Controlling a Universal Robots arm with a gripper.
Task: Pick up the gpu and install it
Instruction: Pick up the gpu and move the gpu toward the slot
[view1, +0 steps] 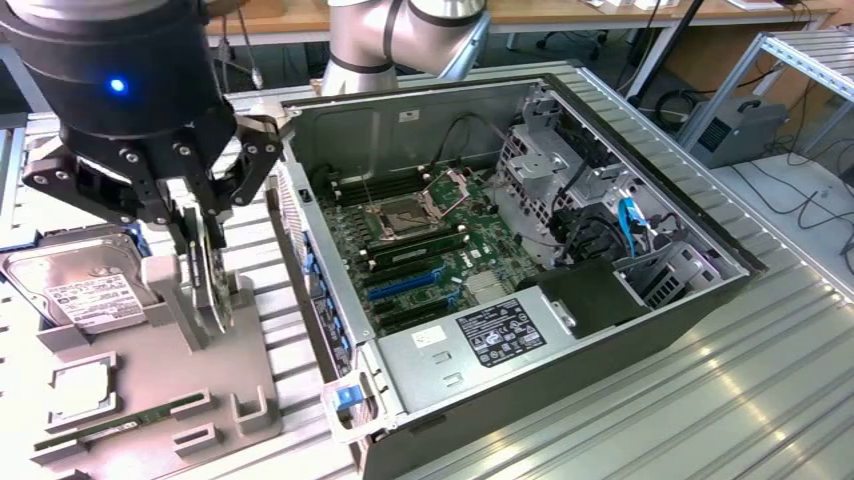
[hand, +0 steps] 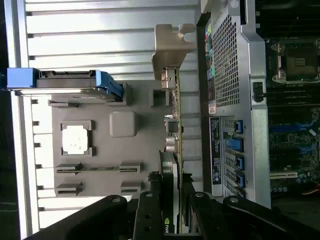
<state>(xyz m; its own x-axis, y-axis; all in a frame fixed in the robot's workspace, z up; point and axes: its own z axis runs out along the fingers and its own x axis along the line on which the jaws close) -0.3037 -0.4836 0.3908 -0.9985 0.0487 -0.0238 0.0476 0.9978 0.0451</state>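
In the exterior view we see the black metal pincer (view1: 203, 255) clamped on the thin, flat, dark gpu (view1: 211, 300). The card is held on edge above a matte grey moulded tray (view1: 134, 400), beside the open steel computer case (view1: 387, 120). In the wrist view its fingers (hand: 150, 210) press both faces of the card, whose bent silver bracket (hand: 172, 45) is at the far end.

You've got the tool (hand: 171, 200) clamped on both faces of the gpu (hand: 170, 167). The gpu hangs on edge above the grey tray (hand: 145, 142), its silver bracket (hand: 172, 47) at the end far from the tool. The hard drive (hand: 65, 82), CPU chip (hand: 76, 139) and RAM stick (hand: 95, 169) are in the same tray. The open PC case (hand: 235, 75) is just beside the gpu, on the ribbed counter (hand: 100, 30).
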